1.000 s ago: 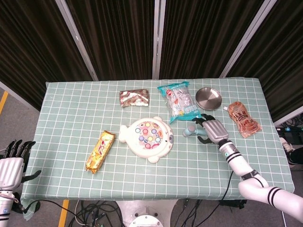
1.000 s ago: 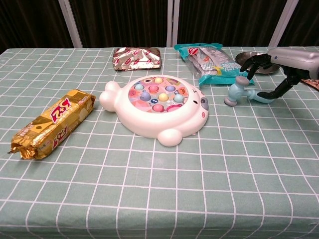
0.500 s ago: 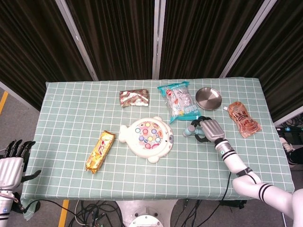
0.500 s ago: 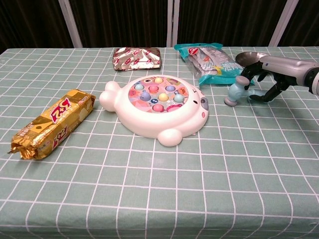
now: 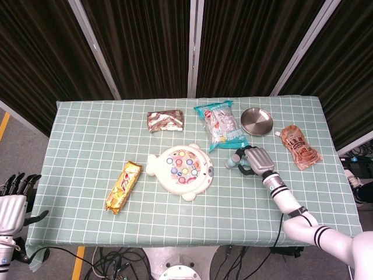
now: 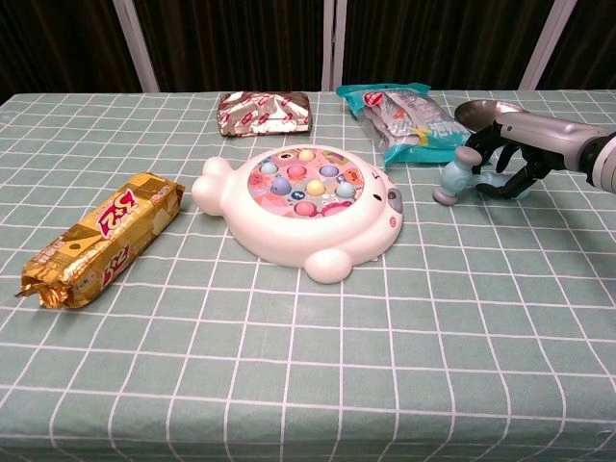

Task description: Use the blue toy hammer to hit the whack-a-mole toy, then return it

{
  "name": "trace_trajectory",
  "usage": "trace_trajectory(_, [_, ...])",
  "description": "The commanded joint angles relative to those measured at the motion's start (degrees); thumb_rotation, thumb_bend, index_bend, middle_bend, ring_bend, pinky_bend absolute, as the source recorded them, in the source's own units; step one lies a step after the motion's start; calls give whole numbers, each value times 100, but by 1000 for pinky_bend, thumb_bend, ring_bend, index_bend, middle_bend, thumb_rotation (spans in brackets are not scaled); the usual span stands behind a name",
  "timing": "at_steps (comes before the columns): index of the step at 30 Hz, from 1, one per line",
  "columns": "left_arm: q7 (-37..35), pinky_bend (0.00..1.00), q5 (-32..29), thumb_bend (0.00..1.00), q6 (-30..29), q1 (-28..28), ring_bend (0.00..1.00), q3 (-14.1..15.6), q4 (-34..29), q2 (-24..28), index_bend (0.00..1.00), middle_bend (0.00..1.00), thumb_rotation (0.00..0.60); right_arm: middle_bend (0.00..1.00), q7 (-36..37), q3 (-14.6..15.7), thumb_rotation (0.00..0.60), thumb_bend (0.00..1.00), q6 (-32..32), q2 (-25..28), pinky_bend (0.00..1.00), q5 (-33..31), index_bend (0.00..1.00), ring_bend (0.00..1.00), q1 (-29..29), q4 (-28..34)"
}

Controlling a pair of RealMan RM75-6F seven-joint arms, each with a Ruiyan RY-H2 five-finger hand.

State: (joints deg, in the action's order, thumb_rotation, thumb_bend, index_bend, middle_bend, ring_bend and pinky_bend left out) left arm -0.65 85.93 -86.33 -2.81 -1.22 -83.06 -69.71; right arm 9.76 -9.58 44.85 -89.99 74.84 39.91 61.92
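Note:
The blue toy hammer (image 5: 233, 161) lies on the table just right of the white whack-a-mole toy (image 5: 182, 170), its head (image 6: 453, 182) pointing at the toy (image 6: 303, 207). My right hand (image 5: 255, 160) has its fingers curled over the hammer's handle, with the thumb under it (image 6: 508, 164). The handle is mostly hidden by the fingers. My left hand (image 5: 13, 201) hangs off the table's near left corner, fingers apart and holding nothing.
A teal snack bag (image 5: 220, 125) and a metal dish (image 5: 257, 121) lie right behind the hammer. An orange pouch (image 5: 299, 147) is at the right, a brown packet (image 5: 165, 121) at the back, and a gold snack bar (image 5: 123, 186) left of the toy.
My right hand has lowered onto the hammer and its fingers have curled in from spread to wrapped around the handle. The hammer stays in place. The left hand is unchanged.

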Motion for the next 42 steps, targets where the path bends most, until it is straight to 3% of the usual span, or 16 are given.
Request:
trace_trajectory(1, [-8, 24, -3, 0, -2, 5, 47, 1, 9, 0, 131, 136, 600, 435, 31, 8, 600, 341, 9, -29, 332, 4, 440, 264, 6, -44])
trace_trajectory(18, [-23, 24, -5, 0, -21, 44, 47, 17, 54, -12, 131, 136, 600, 488, 330, 75, 600, 380, 123, -238, 407, 109, 507, 324, -1, -368])
trace_trajectory(30, [-28, 24, 10, 0, -56, 74, 47, 23, 63, -8, 131, 136, 600, 581, 733, 137, 600, 476, 452, -366, 527, 411, 629, 430, -23, -629])
trace_trajectory(35, [-17, 24, 10, 0, -73, 79, 47, 12, 45, 13, 131, 136, 600, 627, 696, 180, 600, 515, 835, -61, 575, 719, 679, 477, -37, -314])
trace_trajectory(42, [17, 24, 32, 0, -96, 91, 47, 19, -15, 52, 131, 136, 600, 687, 164, 162, 600, 580, 1154, 653, 655, 1041, 736, 539, 43, 759])
